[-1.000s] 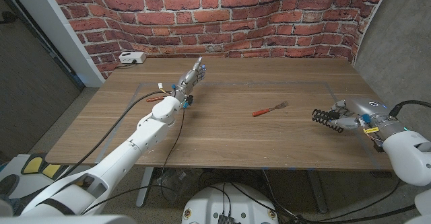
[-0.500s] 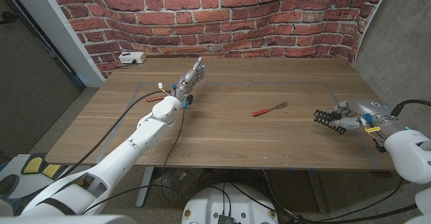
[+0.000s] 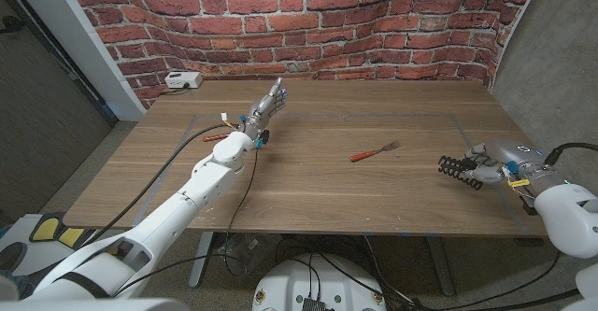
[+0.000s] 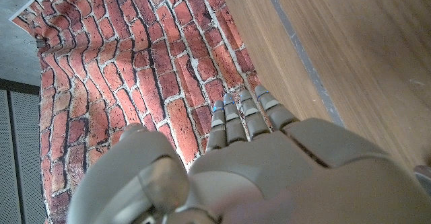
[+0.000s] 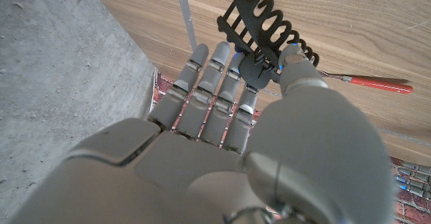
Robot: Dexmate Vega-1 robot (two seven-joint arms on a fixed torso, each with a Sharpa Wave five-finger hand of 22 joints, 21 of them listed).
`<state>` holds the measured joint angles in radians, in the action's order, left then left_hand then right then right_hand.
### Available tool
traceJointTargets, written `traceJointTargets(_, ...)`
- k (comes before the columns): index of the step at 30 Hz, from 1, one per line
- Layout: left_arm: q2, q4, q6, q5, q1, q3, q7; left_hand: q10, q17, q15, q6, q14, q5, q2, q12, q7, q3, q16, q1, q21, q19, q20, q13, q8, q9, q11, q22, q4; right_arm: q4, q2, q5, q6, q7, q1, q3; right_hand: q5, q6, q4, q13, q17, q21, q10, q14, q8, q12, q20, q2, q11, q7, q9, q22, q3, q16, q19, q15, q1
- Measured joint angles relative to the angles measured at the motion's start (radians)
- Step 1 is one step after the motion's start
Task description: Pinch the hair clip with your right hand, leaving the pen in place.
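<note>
The right hand (image 3: 492, 161) is sitting at the table's (image 3: 374, 194) four o'clock edge, pinching the black hair clip (image 3: 454, 166) between thumb (image 5: 296, 66) and fingers (image 5: 209, 83); the clip seems to be hanging just above the wood. Toward the centre, at about nine o'clock from the clip, a red-handled fork (image 3: 375, 151) is lying. At eleven o'clock, the left hand (image 3: 265, 108) is holding nothing, fingers straight. A white box (image 3: 183, 80) is lying by the brick wall (image 3: 308, 21).

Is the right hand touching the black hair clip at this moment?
Touching. In the right wrist view the right hand pinches the hair clip between thumb and fingertip.
</note>
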<state>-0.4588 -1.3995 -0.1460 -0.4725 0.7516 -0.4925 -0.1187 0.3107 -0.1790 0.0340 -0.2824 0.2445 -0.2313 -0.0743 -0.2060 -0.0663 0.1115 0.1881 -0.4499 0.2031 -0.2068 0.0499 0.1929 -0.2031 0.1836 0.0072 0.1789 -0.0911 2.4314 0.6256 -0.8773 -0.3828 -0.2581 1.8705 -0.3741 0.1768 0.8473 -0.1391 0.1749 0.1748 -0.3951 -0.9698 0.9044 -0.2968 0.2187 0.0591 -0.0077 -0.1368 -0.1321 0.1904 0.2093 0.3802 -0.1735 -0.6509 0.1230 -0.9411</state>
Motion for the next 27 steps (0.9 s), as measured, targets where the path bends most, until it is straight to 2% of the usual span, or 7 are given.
traceJointTargets(4, 0.004, 0.007, 0.000, 0.001, -0.005, -0.003, 0.004, 0.000, 0.000, 0.000, 0.000, 0.000, 0.000, 0.000, 0.000, 0.000, 0.000, 0.000, 0.000, 0.000, 0.000, 0.000, 0.000, 0.000, 0.000, 0.000, 0.000, 0.000, 0.001, -0.001, -0.005, -0.013, 0.000, 0.007, 0.005, 0.000, 0.000, 0.001, 0.004, 0.000, 0.000, -0.003, -0.007, 0.009, -0.007, 0.004, 0.010, -0.015, 0.000, -0.003, 0.000, -0.001, 0.000, 0.004, -0.004, 0.027)
traceJointTargets(8, 0.010, 0.019, 0.000, 0.002, -0.012, -0.007, 0.009, 0.000, 0.000, 0.000, 0.000, 0.000, 0.000, 0.000, 0.000, 0.000, 0.003, 0.000, 0.000, 0.000, 0.000, 0.000, 0.000, 0.000, 0.000, 0.000, 0.000, -0.003, 0.005, -0.001, -0.011, -0.026, -0.001, 0.015, 0.007, 0.000, 0.000, 0.000, 0.006, 0.003, 0.000, -0.010, -0.031, 0.022, -0.015, 0.000, 0.031, -0.046, 0.000, -0.002, 0.000, -0.011, 0.000, 0.011, -0.009, 0.067)
traceJointTargets(10, 0.012, 0.023, 0.000, 0.002, -0.014, -0.008, 0.010, 0.000, 0.000, 0.000, 0.000, 0.000, 0.000, 0.000, 0.000, 0.000, 0.004, 0.000, 0.000, 0.000, 0.000, 0.000, 0.000, 0.000, 0.000, 0.000, 0.000, -0.004, 0.008, -0.001, -0.014, -0.030, -0.002, 0.019, 0.009, 0.000, 0.000, 0.002, 0.006, 0.005, 0.000, -0.009, -0.038, 0.024, -0.015, 0.000, 0.030, -0.049, 0.000, -0.002, 0.000, -0.013, 0.000, 0.011, -0.013, 0.073)
traceJointTargets(11, 0.014, 0.025, 0.000, 0.002, -0.015, -0.009, 0.010, 0.000, 0.000, 0.000, 0.000, 0.000, 0.000, 0.000, 0.000, 0.000, 0.004, 0.000, 0.000, 0.000, 0.000, 0.000, 0.000, 0.000, 0.000, 0.000, 0.000, -0.004, 0.008, -0.001, -0.015, -0.033, -0.003, 0.020, 0.009, 0.000, 0.000, 0.003, 0.006, 0.005, 0.000, -0.016, -0.038, 0.028, -0.017, 0.000, 0.032, -0.059, 0.000, -0.002, 0.000, -0.014, 0.000, 0.011, -0.013, 0.078)
traceJointTargets(22, 0.018, 0.031, -0.011, 0.003, -0.018, -0.010, 0.014, 0.000, 0.000, 0.000, 0.000, 0.000, 0.000, 0.000, 0.000, 0.000, 0.009, 0.000, 0.000, 0.000, 0.000, 0.000, 0.000, 0.000, 0.000, 0.000, 0.000, 0.000, 0.015, -0.002, -0.026, -0.060, -0.016, 0.036, 0.016, 0.000, 0.004, 0.004, 0.008, 0.005, 0.000, -0.009, -0.059, 0.043, -0.023, 0.000, 0.023, -0.074, 0.000, 0.006, 0.000, -0.021, 0.000, 0.025, -0.014, 0.091)
traceJointTargets(27, 0.018, 0.031, -0.014, 0.003, -0.012, -0.010, 0.013, 0.000, 0.000, 0.000, 0.000, 0.000, 0.000, 0.000, 0.000, 0.000, 0.008, 0.000, 0.000, 0.000, 0.000, 0.000, 0.000, 0.000, 0.000, 0.000, 0.000, 0.000, 0.015, 0.001, -0.035, -0.077, -0.025, 0.042, 0.025, 0.000, -0.010, 0.014, 0.006, 0.009, 0.000, 0.024, -0.087, 0.064, -0.027, -0.002, -0.001, -0.077, -0.017, 0.006, -0.004, -0.041, 0.000, 0.034, -0.026, 0.114)
